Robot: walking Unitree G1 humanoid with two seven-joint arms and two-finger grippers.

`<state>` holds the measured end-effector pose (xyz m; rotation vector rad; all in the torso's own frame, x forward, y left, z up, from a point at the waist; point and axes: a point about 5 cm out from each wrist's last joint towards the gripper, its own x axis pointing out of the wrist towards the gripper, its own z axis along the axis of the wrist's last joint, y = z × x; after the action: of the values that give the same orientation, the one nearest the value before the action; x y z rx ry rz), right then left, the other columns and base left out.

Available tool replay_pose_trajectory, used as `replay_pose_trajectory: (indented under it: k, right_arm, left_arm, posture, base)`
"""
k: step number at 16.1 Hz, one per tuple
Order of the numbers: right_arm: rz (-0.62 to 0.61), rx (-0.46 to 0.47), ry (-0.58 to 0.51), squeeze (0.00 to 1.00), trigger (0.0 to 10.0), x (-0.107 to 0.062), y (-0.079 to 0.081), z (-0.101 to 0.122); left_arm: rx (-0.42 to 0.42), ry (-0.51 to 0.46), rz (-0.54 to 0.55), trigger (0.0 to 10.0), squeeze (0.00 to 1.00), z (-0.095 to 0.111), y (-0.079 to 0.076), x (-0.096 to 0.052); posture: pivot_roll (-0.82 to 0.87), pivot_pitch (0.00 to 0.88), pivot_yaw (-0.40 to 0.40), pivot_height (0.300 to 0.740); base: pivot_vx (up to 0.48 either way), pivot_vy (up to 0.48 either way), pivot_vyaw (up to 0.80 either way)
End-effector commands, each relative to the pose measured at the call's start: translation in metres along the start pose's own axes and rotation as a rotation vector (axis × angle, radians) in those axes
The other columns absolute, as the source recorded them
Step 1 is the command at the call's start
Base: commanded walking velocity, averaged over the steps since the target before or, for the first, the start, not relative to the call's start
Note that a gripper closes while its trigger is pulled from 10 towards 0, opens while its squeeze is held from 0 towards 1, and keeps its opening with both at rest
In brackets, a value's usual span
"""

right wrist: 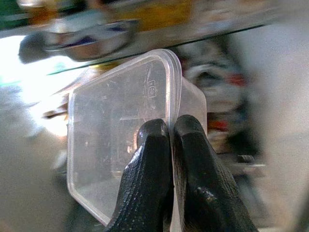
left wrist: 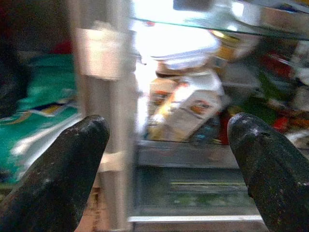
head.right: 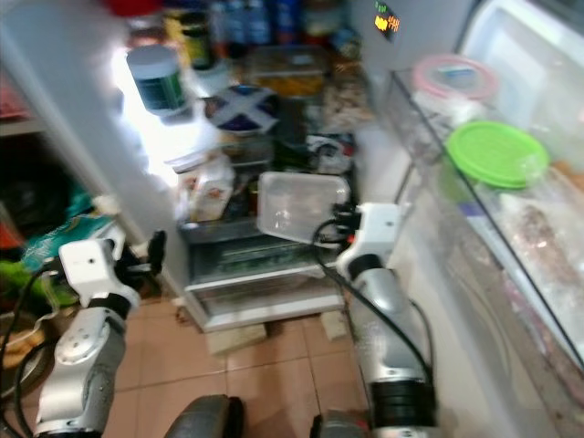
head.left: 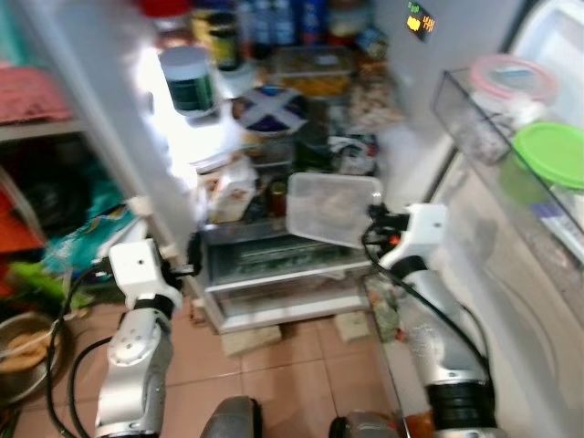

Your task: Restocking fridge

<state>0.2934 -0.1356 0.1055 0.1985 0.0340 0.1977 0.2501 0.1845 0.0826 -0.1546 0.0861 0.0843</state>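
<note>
A clear plastic container [head.left: 330,208] with a lid hangs in front of the open fridge's lower shelves. My right gripper [right wrist: 171,140] is shut on its rim, the two black fingers [right wrist: 152,169] pinching the edge, and the box [right wrist: 120,125] tilts away from them. My right arm [head.left: 415,242] reaches in from the fridge's right side. My left gripper [left wrist: 166,145] stands open with nothing between its fingers, by the fridge's left wall [left wrist: 104,96], facing a carton [left wrist: 188,108] on a low shelf. The left arm [head.left: 141,274] is low at the left.
The fridge shelves are crowded: a dark green tub [head.left: 189,80], a patterned plate [head.left: 272,109], a tray of food [head.left: 315,71]. The door bins on the right hold a green lid [head.left: 552,151] and a pink-rimmed tub [head.left: 511,78]. The crisper drawer [head.left: 283,260] sits below. A metal bowl [head.left: 23,356] lies on the tiled floor.
</note>
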Motion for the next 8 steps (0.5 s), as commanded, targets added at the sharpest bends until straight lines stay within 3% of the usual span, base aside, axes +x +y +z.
replay_pose_trajectory:
  k: [1,5,8]
  right_arm:
    - [0.010,-0.001,-0.004,0.00,10.0,-0.0008,0.0004,0.0011]
    - [0.003,-0.001,-0.004,0.00,10.0,-0.0005,-0.0008,0.0006]
    - [-0.009,0.005,-0.004,0.00,10.0,-0.0008,-0.0020,0.0000]
  left_arm:
    - [0.006,0.010,0.002,10.0,0.00,-0.0014,0.0020,-0.0012]
    - [0.001,0.014,0.006,10.0,0.00,-0.0016,0.0023,-0.0011]
    - [-0.017,0.019,0.008,10.0,0.00,-0.0019,0.0023,-0.0010]
  posture:
    - [0.10,0.106,0.019,0.740]
    - [0.10,0.107,0.019,0.740]
    - [0.10,0.107,0.019,0.740]
  base:
    - [0.000,0.000,0.51]
    - [0.000,0.000,0.49]
    - [0.000,0.449,0.00]
